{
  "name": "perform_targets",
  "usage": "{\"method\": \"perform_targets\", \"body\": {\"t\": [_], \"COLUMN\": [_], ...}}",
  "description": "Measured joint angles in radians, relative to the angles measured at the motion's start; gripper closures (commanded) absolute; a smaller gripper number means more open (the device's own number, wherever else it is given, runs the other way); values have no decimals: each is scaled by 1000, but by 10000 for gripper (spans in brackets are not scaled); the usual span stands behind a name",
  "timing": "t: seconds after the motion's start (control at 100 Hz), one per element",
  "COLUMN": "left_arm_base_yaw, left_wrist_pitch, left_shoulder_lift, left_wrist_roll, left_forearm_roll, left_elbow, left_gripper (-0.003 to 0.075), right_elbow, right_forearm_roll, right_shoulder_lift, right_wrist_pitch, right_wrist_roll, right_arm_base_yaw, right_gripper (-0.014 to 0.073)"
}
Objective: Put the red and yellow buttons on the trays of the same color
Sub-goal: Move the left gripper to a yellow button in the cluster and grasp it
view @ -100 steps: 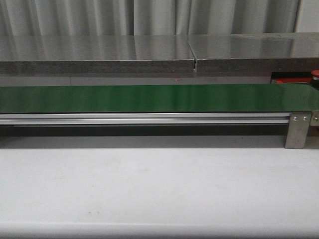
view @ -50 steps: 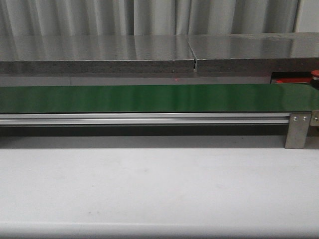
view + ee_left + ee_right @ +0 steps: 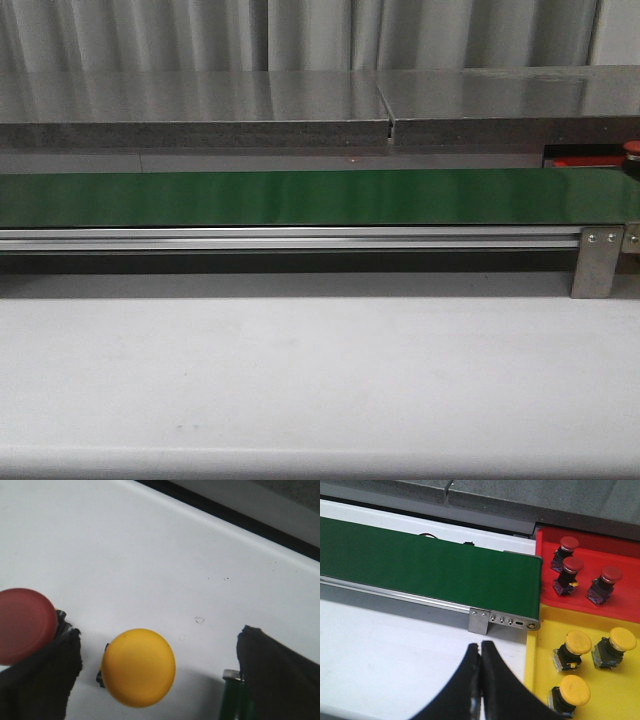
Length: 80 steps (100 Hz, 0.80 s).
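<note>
Nothing shifted in the front view since the earlier frames: same long green belt on its silver rail across the middle, same pale worktop in front, same tiny red light dot behind. At the far right edge, just a sliver of the red tray and a dark red rounded bit beside it, too cut off to name. No arm or tool visible there. From the left wrist: left tool spread wide, dark fingers at either side, nothing gripped. Between them, resting on the white worktop, a yellow button with a smooth, domed, glossy cap and a small dark base peeking out beneath. Just beside it, partly behind one finger, a dark red button, round and blurred by closeness. From the right wrist: right tool pressed closed, fingertips touching, holding nothing, above the white worktop near the belt's end bracket. Past the belt's end, red tray carrying three red buttons, each a domed dark red cap on a black body. Adjoining it, yellow tray carrying three yellow buttons of the same build, caps bright and rounded.
</note>
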Motion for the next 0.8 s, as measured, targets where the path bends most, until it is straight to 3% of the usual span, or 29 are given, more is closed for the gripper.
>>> {"method": "perform_targets", "body": {"t": [0.45, 0.66, 0.8], "left_arm_base_yaw": [0, 0, 0], "left_wrist_pitch": [3, 12, 23], "left_shoulder_lift": [84, 84, 84], "left_wrist_roll": [0, 0, 0], "left_forearm_roll": [-4, -4, -4], "left_elbow": [-83, -85, -85], "left_gripper": [129, 272, 412], "right_elbow": [0, 0, 0], "right_forearm_roll": [0, 0, 0], "right_shoulder_lift": [0, 0, 0], "right_wrist_pitch": [0, 0, 0], "right_wrist_roll": [0, 0, 0], "right_arm_base_yaw": [0, 0, 0], "right_gripper": [660, 660, 660]}}
